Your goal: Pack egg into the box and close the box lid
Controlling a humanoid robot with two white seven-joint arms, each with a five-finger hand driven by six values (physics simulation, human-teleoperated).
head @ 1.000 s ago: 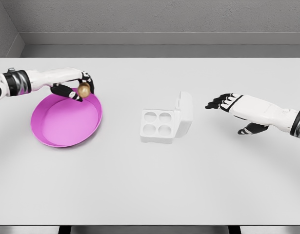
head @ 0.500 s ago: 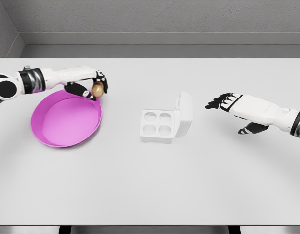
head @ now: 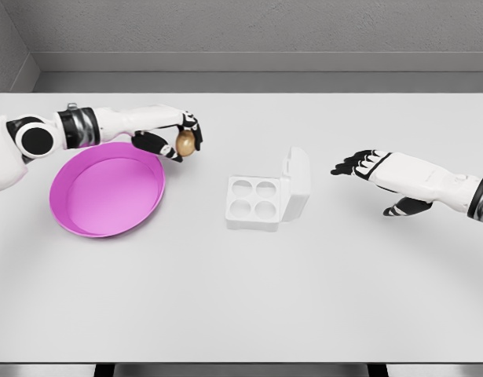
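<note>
The left hand (head: 177,135) grasps the egg (head: 185,143) between curled fingers. The egg is held above the surface (head: 241,298), just right of the pink bowl (head: 107,192) and left of the box (head: 266,195), clear of both. The box sits near the centre of the surface with its lid (head: 297,182) raised upright along the right side. All four cups of the box are visible and unfilled. The right hand (head: 375,169) hovers to the right of the box, apart from it, fingers extended and released, holding nothing.
</note>
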